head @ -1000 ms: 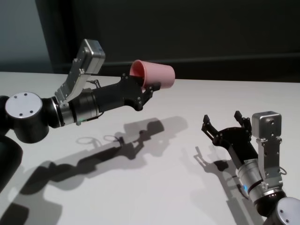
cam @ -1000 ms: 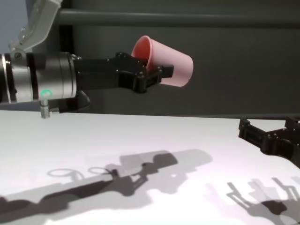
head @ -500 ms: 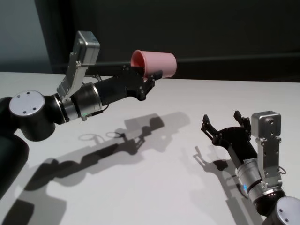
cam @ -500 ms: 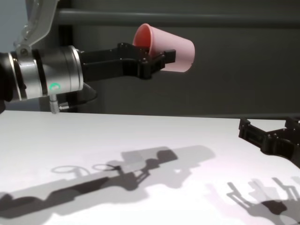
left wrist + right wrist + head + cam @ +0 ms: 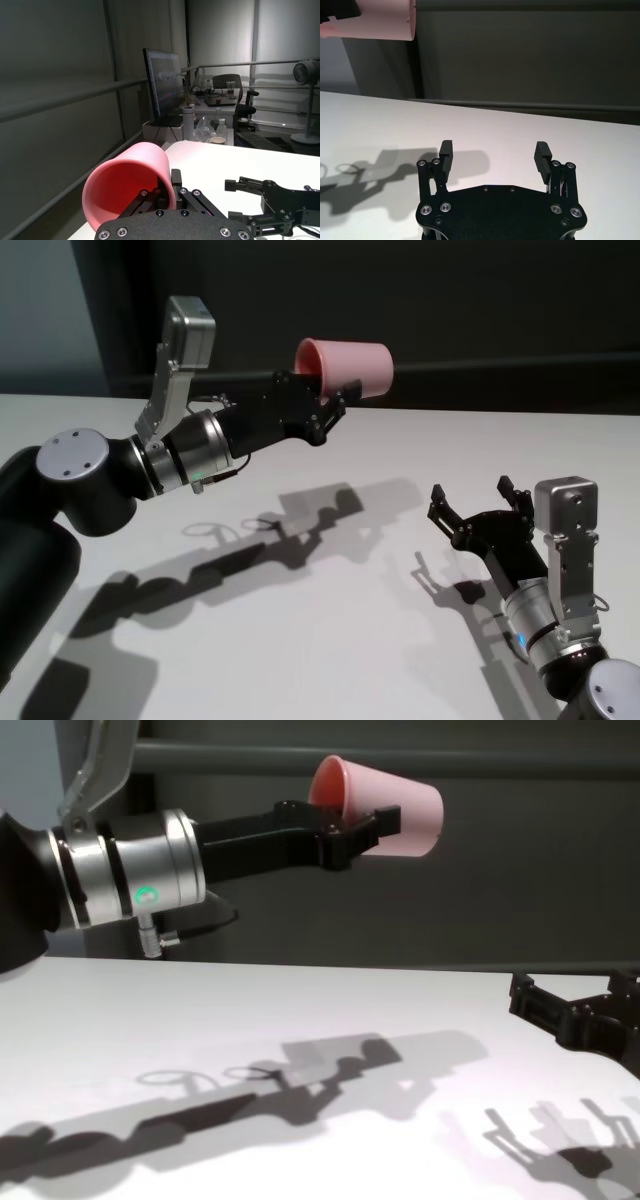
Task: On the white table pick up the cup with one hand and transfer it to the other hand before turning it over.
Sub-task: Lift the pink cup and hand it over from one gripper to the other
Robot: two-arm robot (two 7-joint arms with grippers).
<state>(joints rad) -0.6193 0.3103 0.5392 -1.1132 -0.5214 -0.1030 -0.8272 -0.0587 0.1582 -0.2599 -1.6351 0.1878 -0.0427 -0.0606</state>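
Pink cup (image 5: 345, 368) sideways in left gripper (image 5: 325, 405) jaws aloft; right gripper (image 5: 478, 508) jaws wide, seemingly just above white table (image 5: 330, 640).

Chest view: right gripper (image 5: 585, 1010) cut off by the frame edge. Right wrist view: cup (image 5: 380, 20) cropped at the top corner; its rim is outside the frame.

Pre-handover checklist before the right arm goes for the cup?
1. Left gripper clamped on the pink cup: ok.
2. Cup lifted off the white table, lying on its side, base pointing away from the left arm: ok.
3. Right gripper open: ok.
4. Right gripper at the cup: not ok, it sits low over the table, well apart from the cup.
5. Cup base free for the right gripper to take: ok.
6. Grip firmness: cannot tell.
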